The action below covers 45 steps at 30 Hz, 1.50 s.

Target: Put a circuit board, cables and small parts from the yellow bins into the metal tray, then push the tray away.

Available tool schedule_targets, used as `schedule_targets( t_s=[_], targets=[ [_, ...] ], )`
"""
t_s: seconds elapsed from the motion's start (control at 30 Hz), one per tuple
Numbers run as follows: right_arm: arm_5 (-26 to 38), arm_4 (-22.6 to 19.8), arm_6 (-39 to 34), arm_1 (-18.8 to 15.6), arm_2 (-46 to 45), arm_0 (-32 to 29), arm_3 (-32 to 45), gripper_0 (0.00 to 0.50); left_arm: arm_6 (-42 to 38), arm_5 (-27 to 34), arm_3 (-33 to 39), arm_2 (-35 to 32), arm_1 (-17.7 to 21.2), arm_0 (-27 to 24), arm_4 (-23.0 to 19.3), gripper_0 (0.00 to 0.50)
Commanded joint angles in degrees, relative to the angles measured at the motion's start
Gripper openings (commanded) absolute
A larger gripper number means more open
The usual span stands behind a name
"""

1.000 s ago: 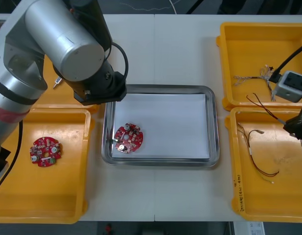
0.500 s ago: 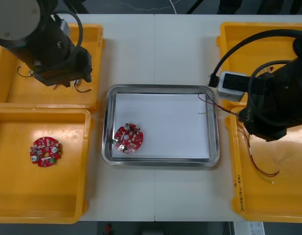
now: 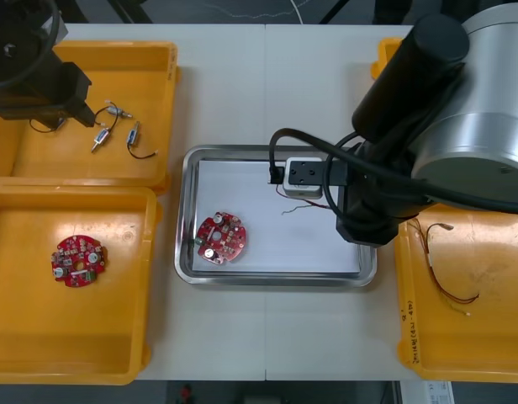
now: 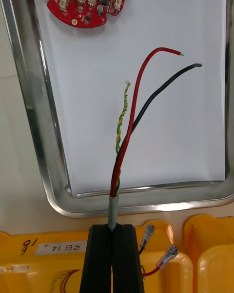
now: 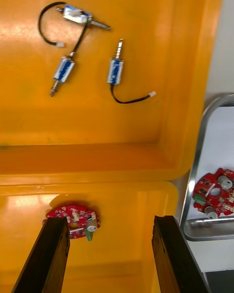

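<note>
Left of the metal tray [image 3: 185,210], my left gripper [image 5: 109,219] hangs above the two yellow bins on that side. Its fingers are spread wide with nothing between them. The far-left bin [image 3: 158,59], beyond the tray's far left corner, holds a few small metal parts [image 3: 116,126] with short black leads. The near-left bin [image 3: 23,337], just beside the tray's left rim, holds one round red circuit board [image 3: 76,260].

A second circuit board [image 3: 220,238] lies flat inside the tray, near its left rim and close to its near edge.

My right gripper [image 4: 115,228] is at the tray's right rim, fingers pressed together on the grey sleeve of a cable [image 4: 131,122]. From that pinch its red strand, black strand and twisted yellow-green pair fan out over the tray's white inside, toward the tray's middle and well apart from the board there. I cannot tell whether the strand ends touch the tray.

Right of the tray, the near-right bin [image 3: 494,337] holds loose cables [image 3: 444,278], thin red and dark ones.
</note>
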<state>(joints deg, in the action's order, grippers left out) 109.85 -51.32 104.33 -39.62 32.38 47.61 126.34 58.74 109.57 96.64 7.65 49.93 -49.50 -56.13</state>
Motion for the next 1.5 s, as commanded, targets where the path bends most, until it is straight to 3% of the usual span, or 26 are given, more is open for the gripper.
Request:
schedule_targets(
  t_s=[0.03, 0.33, 0.67, 1.13, 1.23, 1.27, 1.3, 1.33, 1.37, 1.5],
  targets=[
    [0.15, 3.68, 3.51, 3.05, 4.45, 3.37, -3.12, 0.000, 12.28, 0.43, -4.00, -2.73, 3.95, -2.53, 0.41, 0.500],
    [-0.08, 9.04, 5.36, 6.31, 8.76, 3.72, -10.42, 0.000, 24.76, -2.61, -11.38, -3.43, 5.00, -2.62, 3.04, 0.500],
    [-8.78, 14.58, 5.45, 6.39, 16.93, 3.54, -14.99, 0.000, 37.68, -11.58, -20.87, -3.34, 4.92, -3.15, 5.59, 0.500],
    [-13.61, 14.67, 5.27, 6.48, 20.36, 1.79, -19.29, 0.001, 44.27, -22.74, -29.84, -1.76, 3.42, -4.47, 6.38, 0.500],
    [-13.61, 13.88, 5.01, 6.39, 20.36, 1.17, -19.29, 0.144, 45.15, -25.46, -32.21, -0.35, 2.81, -5.52, 6.65, 0.500],
    [-13.61, 13.61, 4.92, 6.39, 20.36, 1.08, -19.29, 0.221, 45.41, -26.25, -33.00, 0.00, 2.63, -5.96, 6.74, 0.500],
    [-13.70, 13.35, 4.74, 6.48, 20.36, 0.91, -19.29, 0.337, 45.76, -27.22, -33.97, 0.44, 2.28, -6.49, 6.82, 0.500],
    [-13.70, 13.35, 4.74, 6.39, 20.27, 0.82, -19.29, 0.393, 46.03, -27.84, -34.59, 0.61, 2.10, -6.67, 6.91, 0.500],
    [-13.79, 13.26, 4.57, 6.39, 20.36, 0.82, -19.29, 0.489, 46.38, -28.72, -35.55, 0.88, 1.84, -7.02, 7.00, 0.500],
    [-13.79, 13.09, 4.39, 6.39, 20.36, 0.64, -19.20, 0.500, 47.52, -32.06, -38.80, 1.05, 0.26, -7.98, 7.35, 0.500]
  ],
)
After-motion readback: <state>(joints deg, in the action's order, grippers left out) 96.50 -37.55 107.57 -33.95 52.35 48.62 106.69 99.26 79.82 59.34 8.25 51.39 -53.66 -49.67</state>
